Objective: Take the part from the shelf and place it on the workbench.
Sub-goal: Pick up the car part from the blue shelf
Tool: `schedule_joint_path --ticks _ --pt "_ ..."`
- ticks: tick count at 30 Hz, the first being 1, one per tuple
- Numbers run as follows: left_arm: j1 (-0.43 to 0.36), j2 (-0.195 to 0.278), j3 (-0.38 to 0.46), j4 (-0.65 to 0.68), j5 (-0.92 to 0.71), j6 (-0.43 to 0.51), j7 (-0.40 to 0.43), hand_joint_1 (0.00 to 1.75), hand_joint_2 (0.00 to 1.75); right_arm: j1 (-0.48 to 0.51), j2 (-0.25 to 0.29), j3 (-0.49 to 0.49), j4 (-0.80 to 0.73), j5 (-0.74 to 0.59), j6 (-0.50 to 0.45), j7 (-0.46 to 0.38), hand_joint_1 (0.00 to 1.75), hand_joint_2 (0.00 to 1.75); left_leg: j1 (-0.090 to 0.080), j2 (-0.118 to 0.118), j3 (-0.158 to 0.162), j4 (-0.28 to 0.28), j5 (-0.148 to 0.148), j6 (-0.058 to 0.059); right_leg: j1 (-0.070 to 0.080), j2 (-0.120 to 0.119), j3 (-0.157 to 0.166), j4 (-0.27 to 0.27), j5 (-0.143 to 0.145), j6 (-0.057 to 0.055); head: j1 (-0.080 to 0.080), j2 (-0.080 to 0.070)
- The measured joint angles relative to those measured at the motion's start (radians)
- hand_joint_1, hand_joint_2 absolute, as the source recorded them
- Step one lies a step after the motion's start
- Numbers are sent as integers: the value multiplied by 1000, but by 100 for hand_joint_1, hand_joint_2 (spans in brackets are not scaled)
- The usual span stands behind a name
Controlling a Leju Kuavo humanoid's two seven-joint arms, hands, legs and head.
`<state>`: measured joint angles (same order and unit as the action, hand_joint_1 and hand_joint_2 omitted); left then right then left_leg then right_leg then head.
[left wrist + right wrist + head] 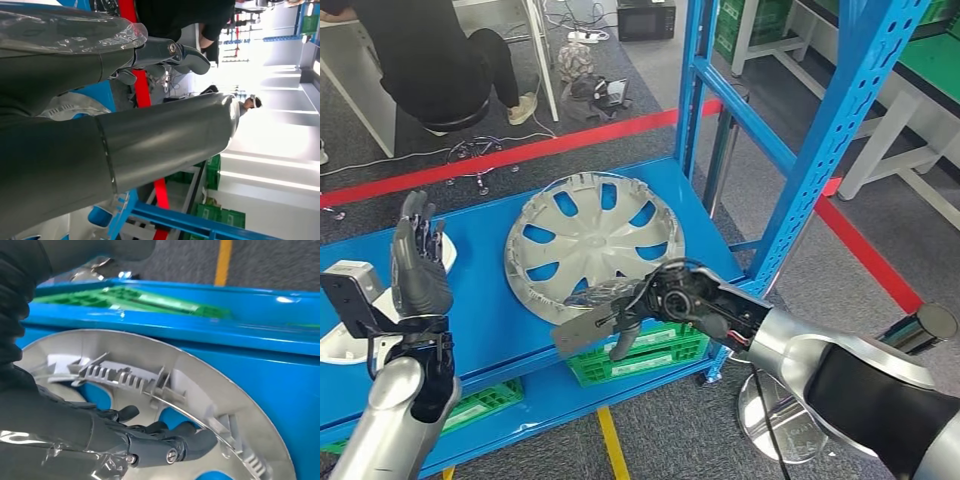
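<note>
A silver hubcap point(584, 235) lies flat on the blue shelf point(486, 310), hollow side up. My right hand point(622, 315) is at its near edge. The dark fingers point(158, 450) stretch out over the rim and rest on the ribbed inside of the hubcap point(211, 390), while the thumb hangs apart below the shelf's front edge. The hubcap is not lifted. My left hand point(418, 265) is raised over the left end of the shelf, fingers up and spread, holding nothing. Its thumb point(151, 140) looms large in the left wrist view.
A white part point(335, 345) lies under my left hand. Green crates point(652, 355) sit on the lower level. Blue shelf uprights point(818, 150) rise at the right. A person point(433, 50) sits behind the red floor line. A round metal base point(773, 420) stands by my right arm.
</note>
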<state>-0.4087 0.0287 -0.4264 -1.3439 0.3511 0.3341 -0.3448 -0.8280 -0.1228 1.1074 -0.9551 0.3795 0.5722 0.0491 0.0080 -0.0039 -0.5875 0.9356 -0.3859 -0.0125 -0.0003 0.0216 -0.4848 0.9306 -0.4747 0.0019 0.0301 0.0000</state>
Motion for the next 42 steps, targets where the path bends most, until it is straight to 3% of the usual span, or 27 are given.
schedule_joint_path --ticks 13,36,39,42 --pt "-1 -4 -1 0 6 -2 -8 0 0 0 7 2 117 -21 -44 -53 0 175 0 0 0 0 0 0 0 0 0 0 0 0 0 0" --pt "-7 -5 -2 1 8 -1 -8 0 0 -6 45 19 196 -37 1 -72 0 175 0 1 6 0 0 0 0 1 5 0 0 0 0 0" --pt "-10 -7 -2 2 9 1 -10 0 0 -6 47 34 195 2 -15 -75 0 175 0 1 6 0 -1 -1 0 1 5 0 0 0 0 0" --pt "-10 -9 -2 2 8 13 -12 0 0 -5 48 73 195 144 -104 -111 0 175 0 1 6 0 -1 -1 0 1 6 0 0 -1 0 0"
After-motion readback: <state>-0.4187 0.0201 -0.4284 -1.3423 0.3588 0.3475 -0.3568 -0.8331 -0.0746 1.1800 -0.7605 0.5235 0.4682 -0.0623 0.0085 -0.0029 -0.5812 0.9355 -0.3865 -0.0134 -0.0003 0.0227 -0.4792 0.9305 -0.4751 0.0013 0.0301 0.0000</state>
